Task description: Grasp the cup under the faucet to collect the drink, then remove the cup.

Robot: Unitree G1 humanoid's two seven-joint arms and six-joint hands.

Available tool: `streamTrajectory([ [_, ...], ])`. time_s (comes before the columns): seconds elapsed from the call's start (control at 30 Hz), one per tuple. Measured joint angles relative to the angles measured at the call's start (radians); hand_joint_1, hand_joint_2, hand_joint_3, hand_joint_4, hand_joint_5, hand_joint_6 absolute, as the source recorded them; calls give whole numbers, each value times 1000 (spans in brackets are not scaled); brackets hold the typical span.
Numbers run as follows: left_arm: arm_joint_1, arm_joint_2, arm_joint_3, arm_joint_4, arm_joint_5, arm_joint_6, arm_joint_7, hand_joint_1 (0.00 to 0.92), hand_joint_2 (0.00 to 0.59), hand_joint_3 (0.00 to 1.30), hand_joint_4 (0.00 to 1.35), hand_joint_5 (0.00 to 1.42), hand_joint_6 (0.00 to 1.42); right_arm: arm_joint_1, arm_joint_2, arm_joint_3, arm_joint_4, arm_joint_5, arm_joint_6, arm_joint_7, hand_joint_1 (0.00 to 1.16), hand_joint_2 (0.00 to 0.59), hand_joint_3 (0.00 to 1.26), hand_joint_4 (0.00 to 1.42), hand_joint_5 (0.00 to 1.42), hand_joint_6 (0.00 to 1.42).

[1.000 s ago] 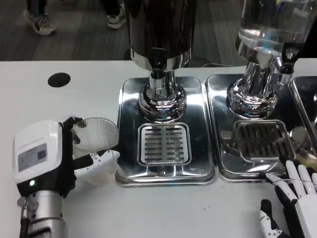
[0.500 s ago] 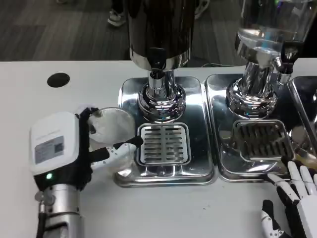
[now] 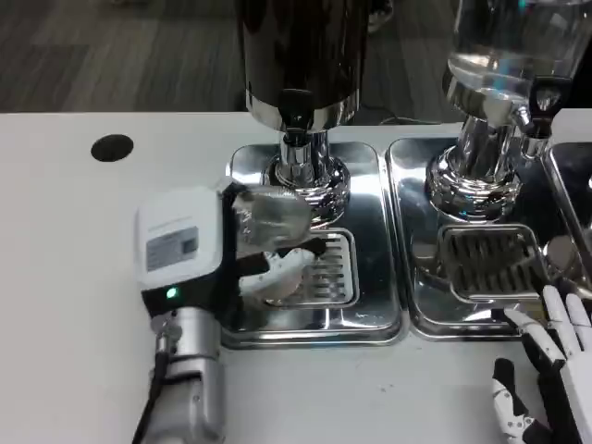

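Observation:
My left hand [image 3: 190, 248] grips a clear plastic cup [image 3: 270, 227] and holds it over the left steel drip tray [image 3: 370, 314], at the slotted grate [image 3: 328, 273]. The cup sits just in front of and below the dark dispenser's faucet [image 3: 295, 109]. The hand's white back faces the camera and its fingers wrap the cup from the left. My right hand [image 3: 550, 375] rests at the table's lower right corner, fingers spread and holding nothing.
A second dispenser with a clear tank [image 3: 504, 55] stands on its own drip tray [image 3: 421, 305] at the right. A third tray edge [image 3: 573, 185] shows at the far right. A black round hole [image 3: 112, 148] marks the white table at the left.
My left hand has carried the cup rightward from the bare table onto the left drip tray, under the faucet. The right hand has stayed put.

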Motion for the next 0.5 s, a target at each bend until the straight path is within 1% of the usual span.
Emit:
streamTrajectory([
  [0.23, -69, -13, -16, 94, -8, -2, 38, 309, 91, 644, 689, 947, 1228, 6, 0, -12, 0, 8, 0, 7, 285, 537, 276, 0, 0, 17],
  [0.3, -80, -15, -24, 107, -8, -2, 42, 244, 100, 621, 662, 927, 1188, 5, 0, -12, 0, 8, 0, 10, 285, 537, 276, 0, 0, 17],
  [0.37, -87, -17, -32, 120, -8, -2, 52, 170, 95, 592, 622, 862, 1074, 3, 0, -13, -2, 9, -1, 14, 285, 537, 276, 0, 0, 17],
  [0.43, -89, -17, -32, 129, -9, -4, 56, 101, 75, 557, 562, 794, 987, 2, 0, -15, -3, 10, -5, 15, 285, 537, 276, 0, 0, 17],
  [0.5, -89, -15, -32, 135, -14, -13, 57, 28, 53, 508, 485, 715, 857, 2, 0, -16, -3, 10, -7, 15, 285, 537, 276, 0, 0, 17],
])
